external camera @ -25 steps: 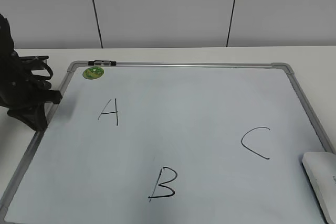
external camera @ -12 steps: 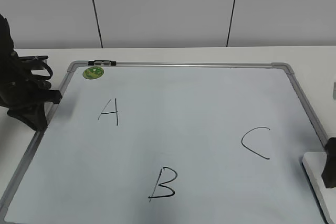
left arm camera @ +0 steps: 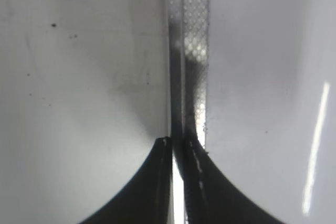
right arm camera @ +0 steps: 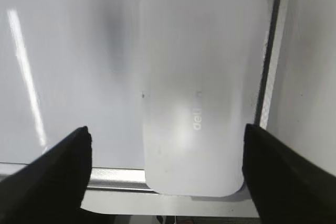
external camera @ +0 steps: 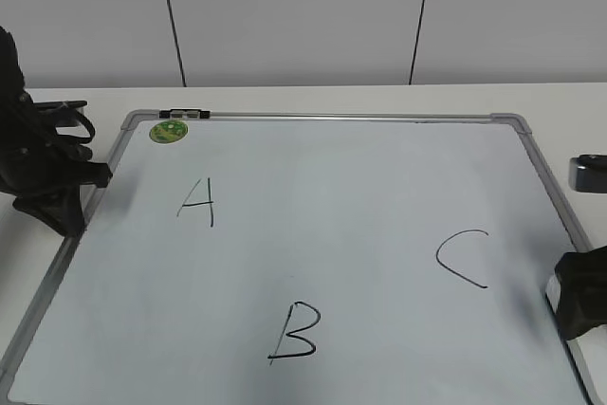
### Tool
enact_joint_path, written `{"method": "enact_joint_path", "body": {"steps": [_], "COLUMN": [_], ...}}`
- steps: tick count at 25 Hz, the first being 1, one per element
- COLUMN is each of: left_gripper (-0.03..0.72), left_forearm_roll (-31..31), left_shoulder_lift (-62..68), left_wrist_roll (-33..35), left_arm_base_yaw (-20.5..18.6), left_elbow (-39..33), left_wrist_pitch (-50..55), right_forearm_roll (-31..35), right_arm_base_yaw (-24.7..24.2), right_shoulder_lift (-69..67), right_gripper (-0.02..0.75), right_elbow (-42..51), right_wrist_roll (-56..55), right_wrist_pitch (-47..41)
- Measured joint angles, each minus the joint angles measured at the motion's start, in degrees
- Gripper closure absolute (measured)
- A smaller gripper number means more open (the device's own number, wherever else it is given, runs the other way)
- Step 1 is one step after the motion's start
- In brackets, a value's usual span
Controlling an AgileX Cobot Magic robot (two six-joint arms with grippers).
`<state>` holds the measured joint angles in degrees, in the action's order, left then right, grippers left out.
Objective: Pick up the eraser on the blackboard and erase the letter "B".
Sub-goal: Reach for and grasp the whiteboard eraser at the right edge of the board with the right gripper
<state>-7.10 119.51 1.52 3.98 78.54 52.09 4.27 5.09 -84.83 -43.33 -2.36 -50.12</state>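
The eraser lies flat at the right edge of the blackboard, touching the grey frame, white top up; the right hand hangs over it with its fingers spread wide, one on each side of the block, not touching it; the letter "B" sits unmarked near the board's front edge; the left hand rests at the board's left frame, fingers pressed together on nothing; the tabletop is white.
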Motion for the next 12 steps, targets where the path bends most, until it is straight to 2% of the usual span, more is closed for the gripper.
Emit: {"method": "enact_joint_path", "body": {"steps": [6, 12], "left_gripper": [0.657, 0.657], "left_forearm_roll": [0.0, -0.1], "left_shoulder_lift": [0.0, 0.0], "left_wrist_roll": [0.0, 0.0], "left_arm_base_yaw": [0.0, 0.0], "left_elbow": [0.0, 0.0], "left_wrist_pitch": [0.0, 0.0], "right_forearm_roll": [-4.3, -4.3], "right_arm_base_yaw": [1.1, 1.1], "right_shoulder_lift": [-1.0, -1.2], "right_gripper": [0.068, 0.069], "right_elbow": [0.0, 0.0], "right_wrist_roll": [-4.2, -4.7], "right_wrist_pitch": [0.4, 1.6]}}
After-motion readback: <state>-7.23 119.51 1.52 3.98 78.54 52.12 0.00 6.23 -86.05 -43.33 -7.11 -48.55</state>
